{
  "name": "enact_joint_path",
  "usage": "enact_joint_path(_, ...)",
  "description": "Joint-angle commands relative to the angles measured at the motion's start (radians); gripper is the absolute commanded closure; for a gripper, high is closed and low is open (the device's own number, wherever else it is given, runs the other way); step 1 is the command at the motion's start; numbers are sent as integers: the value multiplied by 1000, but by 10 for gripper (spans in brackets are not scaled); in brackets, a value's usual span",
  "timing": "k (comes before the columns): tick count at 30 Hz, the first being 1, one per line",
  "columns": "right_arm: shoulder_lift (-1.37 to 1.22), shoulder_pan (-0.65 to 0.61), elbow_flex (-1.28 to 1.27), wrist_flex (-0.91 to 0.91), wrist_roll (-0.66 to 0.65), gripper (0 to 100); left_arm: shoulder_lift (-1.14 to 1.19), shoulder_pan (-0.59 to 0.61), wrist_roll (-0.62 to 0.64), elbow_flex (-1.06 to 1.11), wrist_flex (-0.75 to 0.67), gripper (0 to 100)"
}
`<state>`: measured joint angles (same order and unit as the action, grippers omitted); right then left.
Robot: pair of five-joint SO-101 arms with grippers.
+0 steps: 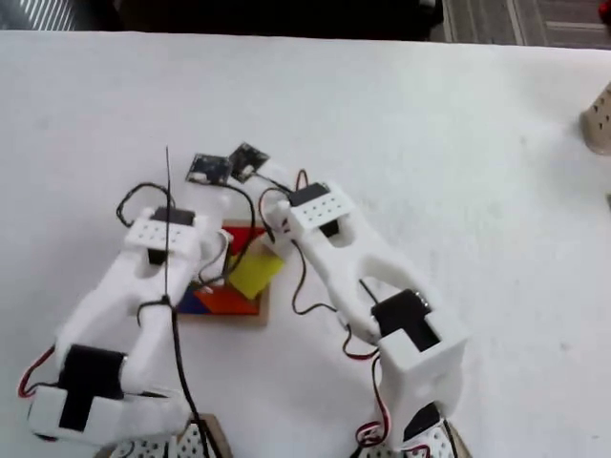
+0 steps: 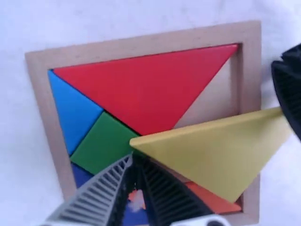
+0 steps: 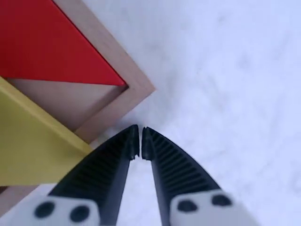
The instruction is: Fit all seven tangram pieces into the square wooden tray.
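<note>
Closest in, the left gripper [image 2: 135,162] has its two fingers pressed together with nothing between them, the tips set against the near corner of the yellow triangle [image 2: 211,150]. That triangle is not seated. It lies tilted across the tray [image 2: 141,41], its near edge riding over the orange piece [image 2: 214,201] and its far corner sticking out past the rim. Just beside the fingertips is the green piece [image 2: 106,143], with the blue piece [image 2: 70,110] beyond it. Farther off, the red triangle [image 2: 146,89] lies flat along the far rim. Between red and yellow shows a bare triangular patch of tray floor, which looks like the yellow piece's slot.

The right gripper [image 3: 140,140] is likewise closed on nothing, with only a thin slit between its fingers. It sits low over the table [image 3: 225,70], just outside the tray's corner and near the overhanging end of the yellow triangle.

The step calls for nudging, not gripping. The right tips should ease the overhanging corner inward over the rim while the left tips steady the near corner as a pivot. Short, light pushes are best, turning the long edge to meet the red one so the piece drops flat. A hard shove would likely slide the whole tray or jam the yellow piece on the rim or on the orange piece.
</note>
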<state>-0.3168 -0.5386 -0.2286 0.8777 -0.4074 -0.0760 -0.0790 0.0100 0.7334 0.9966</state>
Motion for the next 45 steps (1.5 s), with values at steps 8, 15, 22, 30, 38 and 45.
enact_joint_path(8, 68, -4, 9, 102, -9, 981, 97, -4, 77, -132, 6, 976)
enact_joint_path(15, 90, -18, 9, 171, -12, 981, 97, -12, 80, -166, -55, 976)
enact_joint_path(22, 131, -74, 8, 260, -12, 981, 101, -35, 81, -183, -97, 976)
enact_joint_path(30, 142, -150, -54, 257, -9, 981, 96, -64, 94, -183, -124, 976)
enact_joint_path(38, 320, -44, -110, 254, -9, 981, -22, 228, 272, -196, -110, 976)
enact_joint_path(45, 444, -62, -224, 203, 18, 981, -94, 297, 282, -144, -112, 976)
